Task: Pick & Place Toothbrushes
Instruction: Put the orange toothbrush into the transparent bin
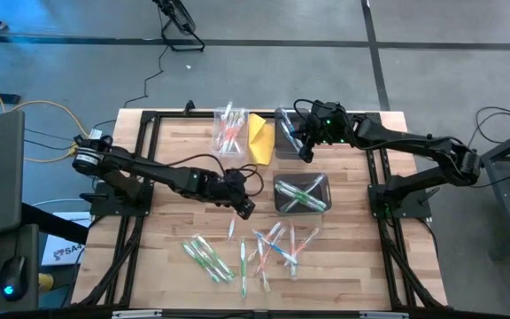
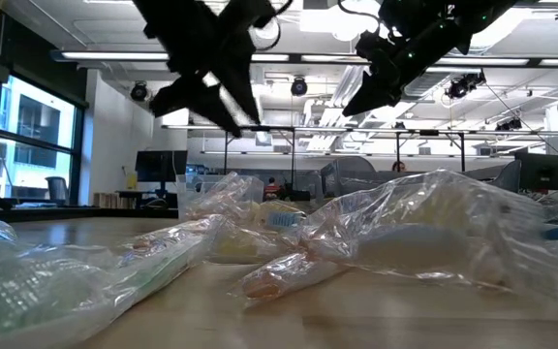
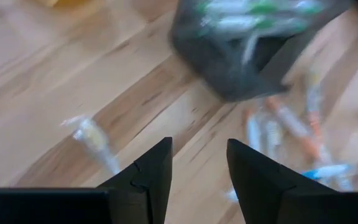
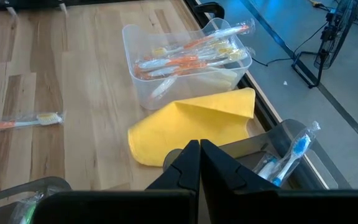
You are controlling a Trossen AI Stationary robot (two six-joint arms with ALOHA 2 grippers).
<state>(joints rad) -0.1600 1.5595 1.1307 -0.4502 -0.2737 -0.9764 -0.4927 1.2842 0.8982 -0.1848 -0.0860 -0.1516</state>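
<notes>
Several wrapped toothbrushes point(image 1: 246, 250) lie loose on the near half of the wooden table, and one point(image 3: 93, 137) lies apart in front of my left gripper. My left gripper point(image 3: 197, 167) is open and empty, above the table between that one and a grey bin point(image 1: 301, 193) of green-handled toothbrushes. It also shows in the high view point(image 1: 246, 209). My right gripper point(image 4: 199, 155) is shut and empty. It hangs near the far edge point(image 1: 306, 152) over a yellow cloth point(image 4: 191, 124) and a grey bin point(image 4: 284, 152) of blue toothbrushes. A clear bin point(image 4: 185, 53) holds orange ones.
One orange toothbrush point(image 4: 17, 122) lies alone on the wood left of the clear bin in the right wrist view. Black frame rails point(image 1: 140, 168) run along the table's left and right sides. In the low view, crumpled clear wrappers point(image 2: 424, 223) fill the foreground.
</notes>
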